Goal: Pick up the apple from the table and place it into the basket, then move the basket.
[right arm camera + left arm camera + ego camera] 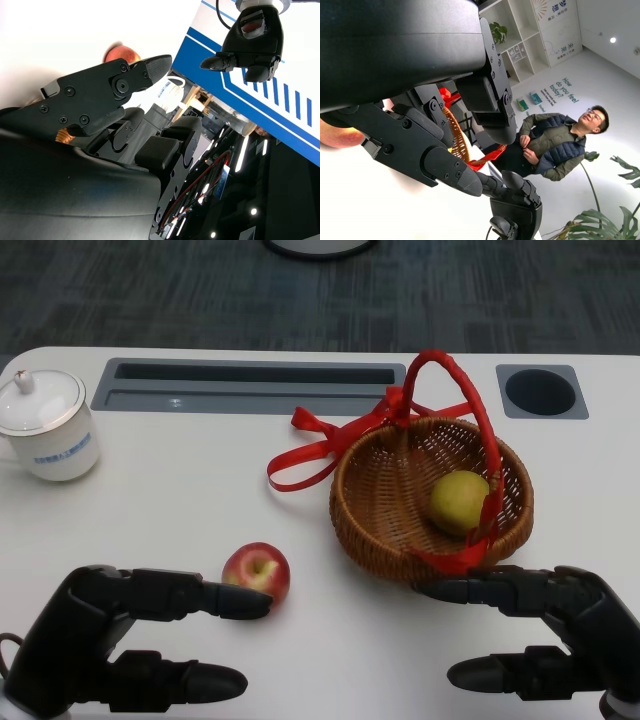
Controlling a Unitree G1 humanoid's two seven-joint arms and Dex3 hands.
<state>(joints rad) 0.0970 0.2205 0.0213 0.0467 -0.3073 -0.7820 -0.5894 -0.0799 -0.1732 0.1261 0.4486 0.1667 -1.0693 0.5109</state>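
Apple (257, 571) rests on table (180, 520), at 8 o'clock from basket (430, 495) holding a yellow-green fruit (459, 502). Left hand (120, 640) beside apple, fingers apart, empty. Right hand (545, 635) at basket's 6 o'clock, fingers apart, empty.

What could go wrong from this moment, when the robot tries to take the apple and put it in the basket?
1. The left hand is open, its fingertip right beside the red apple; a small push may roll the apple away.
2. The basket already holds a yellow-green fruit, and the red handle arches over it, so the apple could strike either.
3. The right hand is close to the rim and may shift the basket.
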